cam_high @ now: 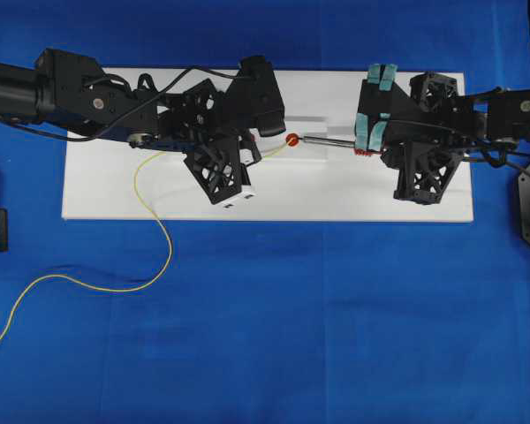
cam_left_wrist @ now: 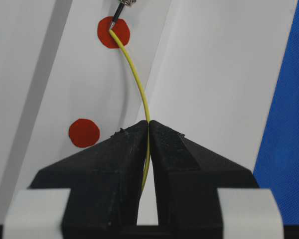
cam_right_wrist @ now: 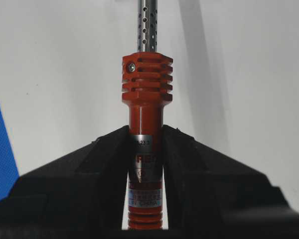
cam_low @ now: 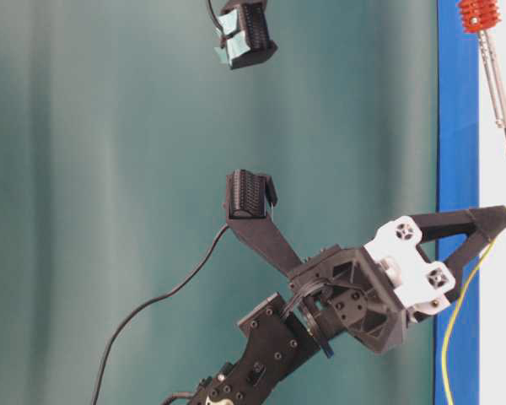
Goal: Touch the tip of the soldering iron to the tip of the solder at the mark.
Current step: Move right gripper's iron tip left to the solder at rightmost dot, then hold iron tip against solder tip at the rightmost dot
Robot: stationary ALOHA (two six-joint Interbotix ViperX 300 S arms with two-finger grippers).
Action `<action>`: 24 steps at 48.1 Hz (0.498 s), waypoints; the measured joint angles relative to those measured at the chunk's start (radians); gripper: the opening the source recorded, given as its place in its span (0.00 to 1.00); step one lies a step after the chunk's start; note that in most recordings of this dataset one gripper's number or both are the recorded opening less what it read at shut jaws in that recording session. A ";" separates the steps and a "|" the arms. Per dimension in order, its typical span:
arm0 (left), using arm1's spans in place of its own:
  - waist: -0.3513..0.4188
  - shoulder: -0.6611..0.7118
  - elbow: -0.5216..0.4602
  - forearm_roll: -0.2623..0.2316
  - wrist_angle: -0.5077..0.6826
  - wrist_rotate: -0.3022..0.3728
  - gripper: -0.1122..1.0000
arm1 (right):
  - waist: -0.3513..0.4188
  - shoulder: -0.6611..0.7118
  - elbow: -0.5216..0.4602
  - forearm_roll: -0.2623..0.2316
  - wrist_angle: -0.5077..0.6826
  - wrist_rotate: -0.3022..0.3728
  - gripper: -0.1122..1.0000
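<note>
Overhead view: white board (cam_high: 274, 199) lay across the upper middle of the frame on a blue cloth (cam_high: 274, 336). Left gripper (cam_high: 258, 155) sat left of center over the board, jaws pressed together on the solder (cam_high: 146, 212). The solder, a thin yellow wire, ran from the gripper to a red mark (cam_high: 292, 140) at center, and its long tail looped down off the board to the lower left edge of the frame. Right gripper (cam_high: 367, 152) sat on the right, jaws pinching the soldering iron (cam_high: 329, 141) by its orange-red handle, silver shaft pointing left toward the mark.

Left wrist view: the 2 black fingers (cam_left_wrist: 120, 159) were clamped on the solder (cam_left_wrist: 137, 82) at lower center. The wire arced up to a red mark (cam_left_wrist: 113, 32) at the upper left, where its end met the dark tip of the soldering iron (cam_left_wrist: 117, 15) right on the dot. A 2nd red mark (cam_left_wrist: 84, 133) lay lower left, just beside the fingers, apart from the wire.

Right wrist view: soldering iron (cam_right_wrist: 146, 99) stood up the center, ribbed red handle gripped between the fingers (cam_right_wrist: 107, 159), perforated silver shaft running out the top of the frame over the white board (cam_right_wrist: 65, 74). Tip not visible here.

Table-level view: iron (cam_low: 492, 76) at the upper right, solder (cam_low: 464, 295) along the right edge, left gripper (cam_low: 499, 221) closed at the board.
</note>
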 measured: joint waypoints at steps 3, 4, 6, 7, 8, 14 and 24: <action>0.002 0.000 0.000 0.000 0.000 0.000 0.12 | 0.000 0.003 0.000 -0.002 0.000 -0.002 0.18; 0.002 0.000 0.000 0.000 0.000 0.000 0.13 | 0.000 0.003 0.002 -0.002 -0.002 -0.002 0.18; 0.002 0.000 0.000 -0.002 0.000 0.000 0.13 | 0.000 0.005 0.002 -0.002 -0.002 -0.002 0.18; 0.002 0.000 0.000 0.000 0.000 0.000 0.13 | 0.000 0.006 0.000 -0.002 -0.002 0.000 0.18; 0.002 0.000 0.000 -0.002 0.000 0.000 0.13 | 0.000 0.006 0.000 -0.002 -0.002 -0.002 0.18; 0.002 0.002 0.000 -0.002 0.000 0.000 0.12 | 0.000 0.011 0.000 -0.002 -0.002 -0.002 0.18; 0.002 0.000 0.000 -0.002 0.000 0.000 0.13 | -0.002 0.011 0.000 -0.002 -0.002 -0.002 0.18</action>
